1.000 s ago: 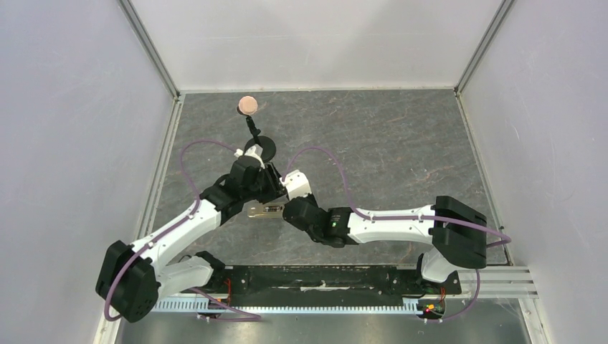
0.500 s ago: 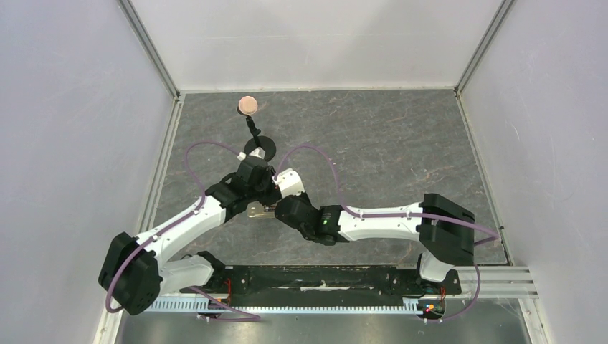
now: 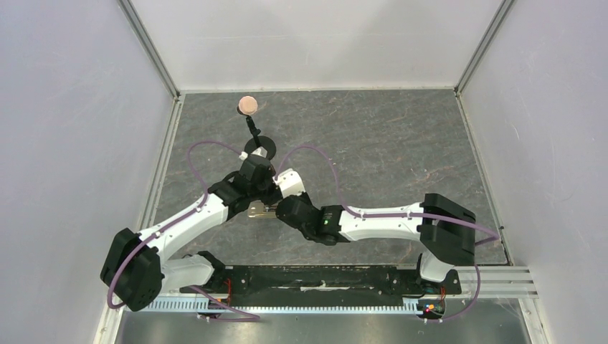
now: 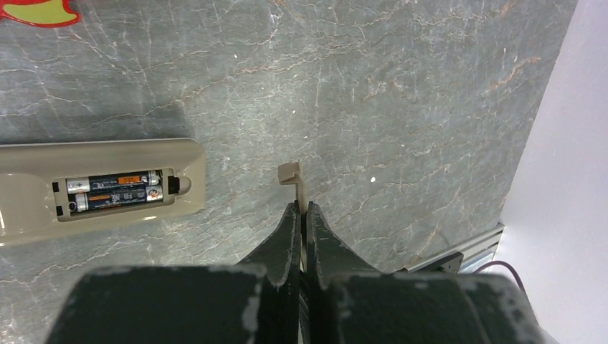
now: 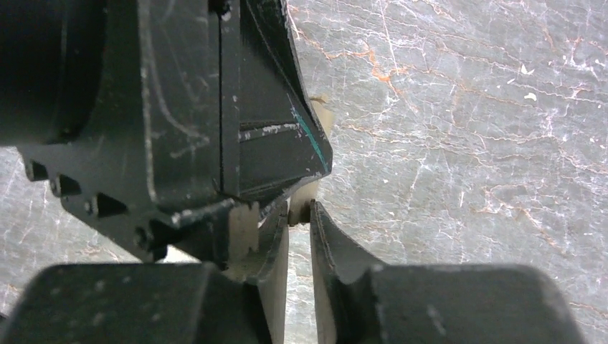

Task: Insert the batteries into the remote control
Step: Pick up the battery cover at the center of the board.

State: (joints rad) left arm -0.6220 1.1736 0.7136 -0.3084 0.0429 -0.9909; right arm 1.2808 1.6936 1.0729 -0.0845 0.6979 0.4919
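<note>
The remote control [image 4: 100, 168] lies tan back up on the grey table, its compartment uncovered. Both batteries [image 4: 115, 190] sit side by side inside it. From above only a sliver of the remote control [image 3: 258, 211] shows between the two wrists. My left gripper [image 4: 300, 209] is shut on the thin beige cover [image 4: 292, 175], held edge-on to the right of the remote and above the table. My right gripper [image 5: 300, 208] meets it from the other side. Its jaws stand slightly parted around the cover's end [image 5: 302, 208], with a dark sliver beside it.
A black stand with a round pinkish disc [image 3: 247, 104] rises behind the grippers. A red and yellow object [image 4: 36, 11] peeks in at the far edge of the left wrist view. White walls enclose the table, and a metal rail [image 4: 466, 247] runs along its near edge.
My left jaws have closed onto the cover. My right jaws, shut before, have parted a little. Both wrists drew slightly closer together.
</note>
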